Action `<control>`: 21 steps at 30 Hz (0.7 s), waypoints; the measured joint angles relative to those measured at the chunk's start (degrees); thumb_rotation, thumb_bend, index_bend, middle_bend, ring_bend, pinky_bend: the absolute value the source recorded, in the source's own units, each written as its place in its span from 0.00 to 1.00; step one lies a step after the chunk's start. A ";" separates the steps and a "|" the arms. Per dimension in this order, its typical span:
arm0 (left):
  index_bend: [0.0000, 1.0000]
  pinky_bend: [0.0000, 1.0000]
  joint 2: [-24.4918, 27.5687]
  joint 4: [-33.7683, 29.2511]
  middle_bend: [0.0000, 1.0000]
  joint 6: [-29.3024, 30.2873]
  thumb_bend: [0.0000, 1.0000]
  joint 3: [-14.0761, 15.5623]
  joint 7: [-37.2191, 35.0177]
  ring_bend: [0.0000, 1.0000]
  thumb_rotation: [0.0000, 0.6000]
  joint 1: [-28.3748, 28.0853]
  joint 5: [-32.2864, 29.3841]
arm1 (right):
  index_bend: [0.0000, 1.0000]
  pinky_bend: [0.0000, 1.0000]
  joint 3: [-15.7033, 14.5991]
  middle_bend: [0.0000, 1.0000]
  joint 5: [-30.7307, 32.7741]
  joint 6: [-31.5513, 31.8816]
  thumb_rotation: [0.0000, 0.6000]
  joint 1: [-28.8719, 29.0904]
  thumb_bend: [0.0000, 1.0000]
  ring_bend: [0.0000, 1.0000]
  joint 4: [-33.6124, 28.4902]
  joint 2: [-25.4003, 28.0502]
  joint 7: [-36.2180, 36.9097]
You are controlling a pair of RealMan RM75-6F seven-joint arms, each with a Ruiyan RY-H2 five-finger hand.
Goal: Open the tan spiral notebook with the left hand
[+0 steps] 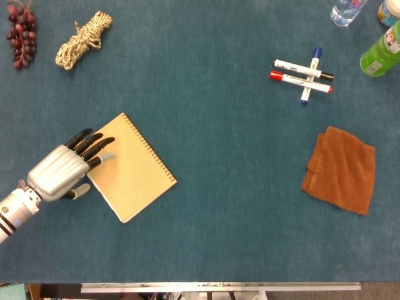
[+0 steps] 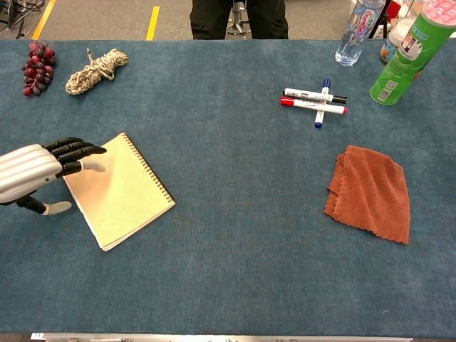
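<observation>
The tan spiral notebook (image 1: 131, 167) (image 2: 123, 192) lies closed and slanted on the blue table, its wire spine along the right edge. My left hand (image 1: 62, 170) (image 2: 35, 174) sits over the notebook's left corner, fingers stretched out and close together above the cover. Its fingertips (image 1: 103, 145) reach onto the cover's upper left part, and the thumb (image 2: 53, 208) hangs off the notebook's left edge. I cannot tell whether the fingers touch the cover. Nothing is held. My right hand does not show in either view.
A rope bundle (image 1: 82, 40) and dark grapes (image 1: 21, 32) lie at the far left. Markers (image 1: 303, 74) lie crossed at the centre right, an orange cloth (image 1: 340, 170) nearer. A green canister (image 2: 400, 58) and a clear bottle (image 2: 355, 32) stand at the far right corner.
</observation>
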 measured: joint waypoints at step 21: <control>0.20 0.02 -4.19 4.08 0.06 0.05 0.26 1.23 -3.56 0.00 1.00 -0.47 -2.01 | 0.23 0.29 -0.01 0.23 0.79 0.55 1.00 -0.58 0.21 0.18 0.04 -0.20 -0.23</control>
